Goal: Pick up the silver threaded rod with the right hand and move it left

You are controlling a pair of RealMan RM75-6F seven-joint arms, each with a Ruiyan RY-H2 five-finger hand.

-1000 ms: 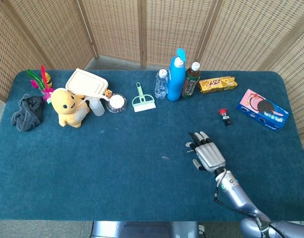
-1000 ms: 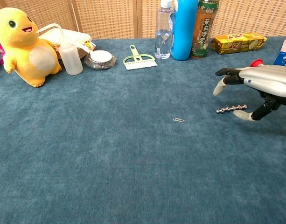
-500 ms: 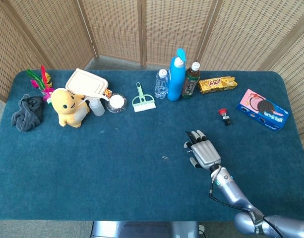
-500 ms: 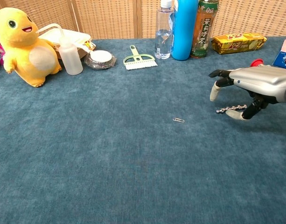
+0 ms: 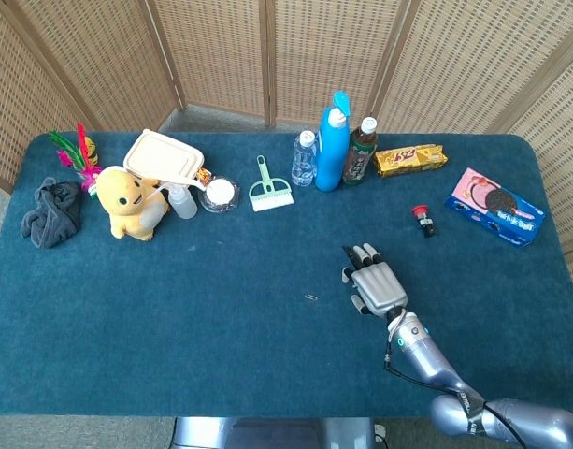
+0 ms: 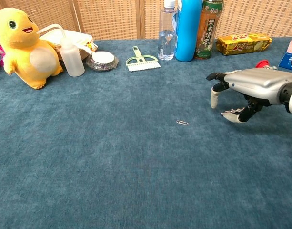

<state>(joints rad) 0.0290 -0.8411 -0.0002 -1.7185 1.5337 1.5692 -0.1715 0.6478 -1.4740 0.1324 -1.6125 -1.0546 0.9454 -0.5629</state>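
The silver threaded rod (image 6: 229, 112) lies on the blue cloth, under my right hand (image 6: 248, 86). The hand hovers palm down just above it, fingers curved downward and spread apart from the thumb. The thumb tip (image 6: 237, 117) sits at the rod's left part, and the thumb covers the right part; whether it touches the rod I cannot tell. Only the rod's left end shows, between thumb and fingers. In the head view the right hand (image 5: 372, 285) hides the rod almost entirely. My left hand shows in neither view.
A small paper clip (image 6: 182, 122) lies left of the hand. A blue bottle (image 6: 188, 29), a tea bottle (image 6: 208, 28) and a water bottle (image 6: 166, 29) stand behind. A red-capped item (image 5: 422, 217) and a cookie box (image 5: 497, 207) lie to the right.
My right hand has slid left over the rod, and its thumb now covers the rod's right part. The rod's left end has stayed in place.
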